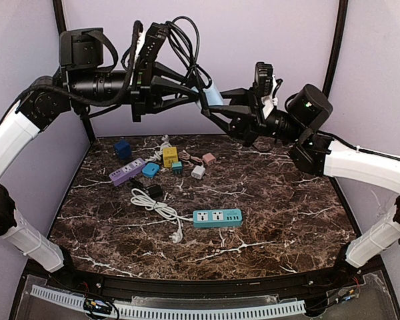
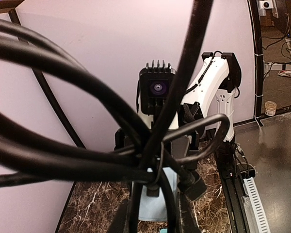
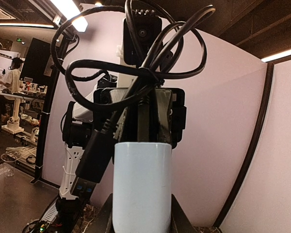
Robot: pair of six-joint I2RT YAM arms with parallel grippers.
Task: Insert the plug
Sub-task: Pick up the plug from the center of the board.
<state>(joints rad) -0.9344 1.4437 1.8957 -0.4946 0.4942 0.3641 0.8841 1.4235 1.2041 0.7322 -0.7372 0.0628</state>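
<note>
Both arms are raised high above the table and meet in mid-air. My right gripper (image 1: 220,107) is shut on a light blue adapter block (image 1: 211,97), which fills the right wrist view (image 3: 142,187) between the fingers. My left gripper (image 1: 195,98) is shut on a black plug (image 2: 156,188) that sits against the block's end (image 2: 155,206). Its black cable (image 1: 180,37) loops in a bundle above the left gripper. A black USB plug (image 3: 89,165) dangles loose beside the block and also shows in the left wrist view (image 2: 194,187). How deep the plug sits is hidden.
On the marble table (image 1: 287,213) lie a teal power strip (image 1: 217,217), a white cable with plug (image 1: 161,210), a purple strip (image 1: 127,171), a yellow adapter (image 1: 170,157), a blue cube (image 1: 123,148) and several small adapters (image 1: 198,172).
</note>
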